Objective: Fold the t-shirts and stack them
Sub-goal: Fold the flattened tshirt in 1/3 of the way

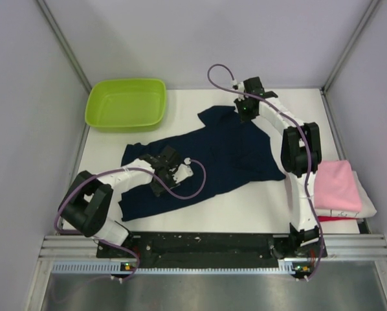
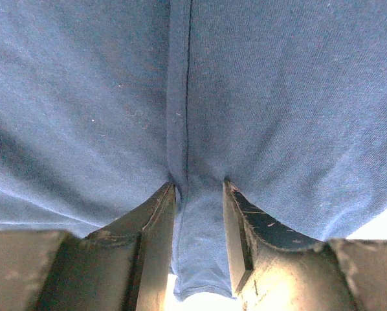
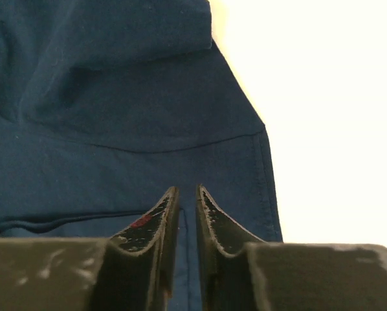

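Note:
The dark navy t-shirt (image 1: 226,152) lies spread and rumpled across the middle of the white table. My left gripper (image 1: 167,170) sits on its near left part and is part open over a raised fold of the navy cloth (image 2: 277,97); the fold lies between the fingertips (image 2: 200,184). My right gripper (image 1: 245,111) is at the shirt's far right corner, jaws nearly together on the navy cloth (image 3: 116,129) near a hemmed edge (image 3: 187,189). A folded pink t-shirt (image 1: 336,184) tops a white one (image 1: 368,207) and a red one (image 1: 339,227) at the right edge.
A lime green plastic tub (image 1: 125,103) stands at the far left corner of the table (image 1: 245,207). Grey walls close in on the left, back and right. A purple cable loops off each arm.

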